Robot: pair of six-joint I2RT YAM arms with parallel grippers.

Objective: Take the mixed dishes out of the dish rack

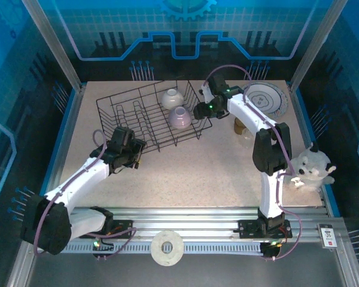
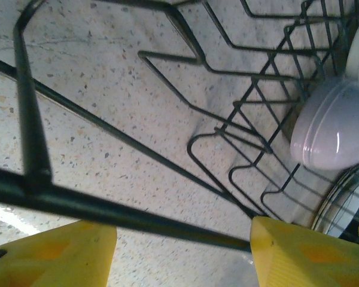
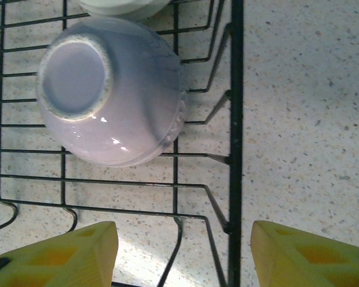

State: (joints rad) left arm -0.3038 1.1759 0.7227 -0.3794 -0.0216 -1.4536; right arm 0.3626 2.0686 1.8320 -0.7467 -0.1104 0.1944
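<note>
- Presently, the dish rack (image 1: 125, 113) sits on the far-left part of the table (image 1: 185, 179), set at a slant to the table's edges.
- Two dishes are in the rack, both upside down at its right end. They are a lavender bowl (image 1: 180, 118) and, just beyond it, a cream bowl (image 1: 172, 97).
- The left gripper (image 1: 134, 154) is at the rack's near rim. In the left wrist view, the yellow fingers (image 2: 54, 254) stand wide apart with the rim wire (image 2: 107, 212) crossing between them. The claw is open and nothing is clamped.
- In the same view the lavender bowl (image 2: 329, 128) is ahead and to the right, resting on the wire floor.
- The right gripper (image 1: 197, 112) is at the rack's right end wall, near the lavender bowl.
- In the right wrist view, the fingers (image 3: 60, 254) are spread and the end rim wire (image 3: 236, 119) runs down between them. This claw is open too and holds nothing.
- The lavender bowl (image 3: 107, 89) has its foot ring up and lies inside the wire. The edge of the cream bowl (image 3: 122, 5) shows above it.
- A patterned plate (image 1: 264, 98) lies flat on the table at far right, outside the rack.
- A small brownish cup (image 1: 240, 125) is beside the right arm and partly hidden by it.
- A plush toy (image 1: 311, 170) is at the table's right edge.
</note>
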